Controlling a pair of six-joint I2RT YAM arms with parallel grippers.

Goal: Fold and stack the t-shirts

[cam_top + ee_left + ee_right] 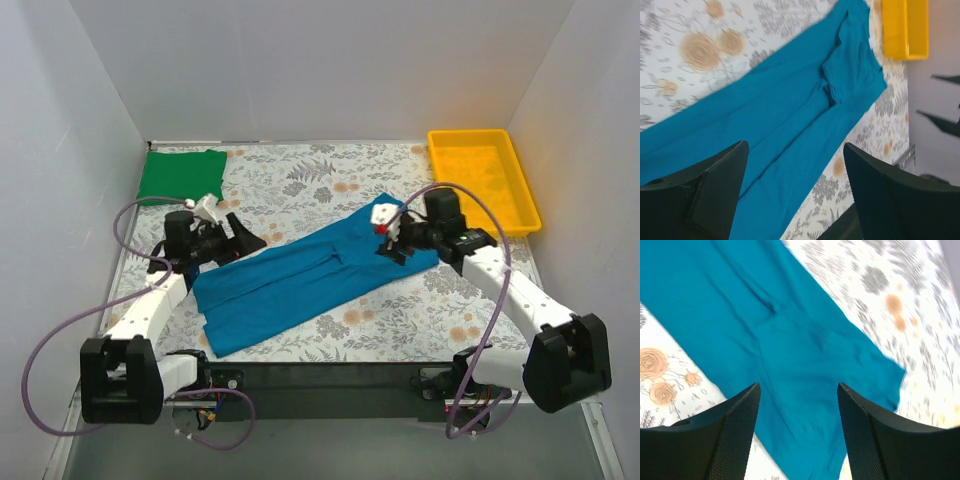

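The teal-blue t-shirt (300, 275) lies folded into a long band, running diagonally from near left to far right on the floral table cover. Its sleeve end (852, 75) is doubled over at the far right. My right gripper (392, 250) hovers over that right end, open, with only teal cloth (790, 330) showing below the gap between its fingertips (797, 387). My left gripper (250, 238) stands open just off the band's upper left edge, looking along the shirt (790, 100), nothing between its fingers (795, 146). The green t-shirt (180, 175) rests folded in the back left corner.
A yellow plastic tray (530, 200) stands at the back right, also seen at the top of the left wrist view (905, 30). White walls close in the table on three sides. Purple cables loop beside both arm bases.
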